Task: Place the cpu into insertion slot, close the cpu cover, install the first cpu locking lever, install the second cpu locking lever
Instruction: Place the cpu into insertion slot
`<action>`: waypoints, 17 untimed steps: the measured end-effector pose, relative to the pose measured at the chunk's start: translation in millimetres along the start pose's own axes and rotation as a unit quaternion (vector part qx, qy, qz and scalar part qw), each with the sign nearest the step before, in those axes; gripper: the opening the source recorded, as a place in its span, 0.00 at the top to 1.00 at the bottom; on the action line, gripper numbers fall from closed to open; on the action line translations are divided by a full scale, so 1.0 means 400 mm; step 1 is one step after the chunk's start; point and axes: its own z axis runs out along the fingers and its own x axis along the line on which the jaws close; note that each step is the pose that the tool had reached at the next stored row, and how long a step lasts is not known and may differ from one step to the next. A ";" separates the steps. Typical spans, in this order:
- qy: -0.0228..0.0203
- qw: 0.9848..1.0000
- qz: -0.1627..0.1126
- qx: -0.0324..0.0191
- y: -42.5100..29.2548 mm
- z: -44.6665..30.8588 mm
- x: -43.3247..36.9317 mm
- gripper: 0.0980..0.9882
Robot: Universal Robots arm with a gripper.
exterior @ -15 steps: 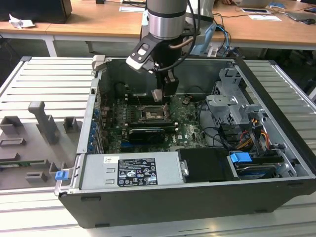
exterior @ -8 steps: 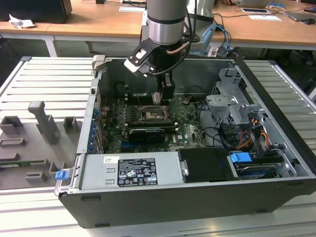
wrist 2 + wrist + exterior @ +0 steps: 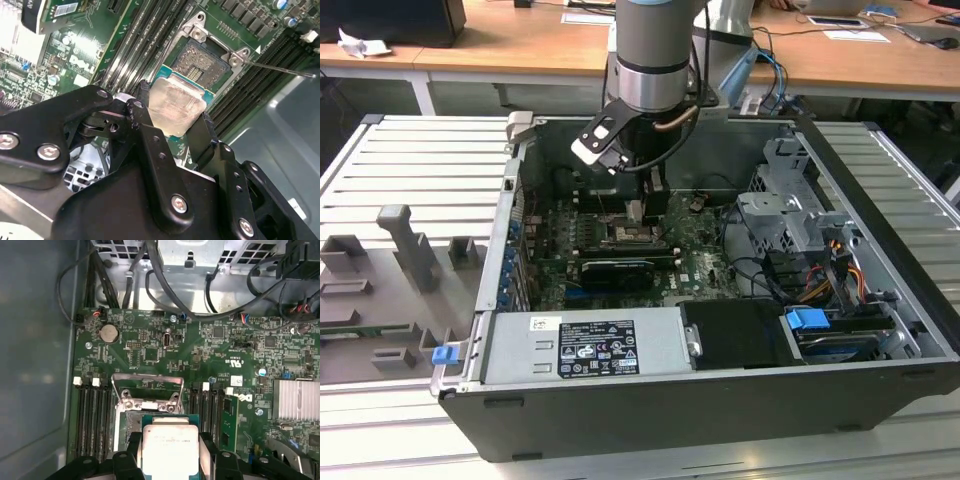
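Note:
My gripper (image 3: pixel 172 120) is shut on the cpu (image 3: pixel 175 107), a pale square chip held by two opposite edges between the black fingers (image 3: pixel 141 107). The chip hangs just above the insertion slot (image 3: pixel 202 60), whose dark contact field is partly exposed beyond it. The first wrist view shows the cpu (image 3: pixel 170 442) in the gripper (image 3: pixel 170 457), with the cpu cover (image 3: pixel 147 385) swung up open at the socket's far edge. A thin metal locking lever (image 3: pixel 280 68) sticks out, unlatched, beside the socket. In the exterior view the gripper (image 3: pixel 635 212) is low inside the case over the insertion slot (image 3: pixel 636 238).
Black memory slots (image 3: pixel 92 415) flank the socket on both sides. A finned heat sink (image 3: pixel 297 400) and cables (image 3: pixel 210 300) lie nearby. The power supply (image 3: pixel 585 345), a drive cage (image 3: pixel 790 215) and the case walls (image 3: pixel 510 230) hem in the board.

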 end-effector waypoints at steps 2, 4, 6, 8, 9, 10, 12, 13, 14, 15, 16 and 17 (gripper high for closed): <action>-0.001 1.000 0.018 0.000 -0.002 0.018 0.000 0.50; -0.002 1.000 0.026 -0.001 -0.009 0.029 0.002 0.50; -0.002 1.000 0.026 -0.001 -0.020 0.038 0.002 0.50; -0.002 1.000 0.026 0.000 -0.028 0.052 0.004 0.50; -0.002 1.000 0.025 -0.001 -0.030 0.061 0.005 0.50; -0.002 1.000 0.025 0.000 -0.033 0.071 0.006 0.50; -0.003 1.000 0.025 0.000 -0.034 0.082 0.008 0.50; -0.003 1.000 0.025 -0.001 -0.035 0.084 0.009 0.50; -0.003 1.000 0.025 0.000 -0.035 0.086 0.009 0.50; -0.003 1.000 0.025 0.000 -0.035 0.087 0.010 0.50; -0.003 1.000 0.025 0.000 -0.036 0.089 0.011 0.50; -0.003 1.000 0.025 0.000 -0.036 0.091 0.013 0.50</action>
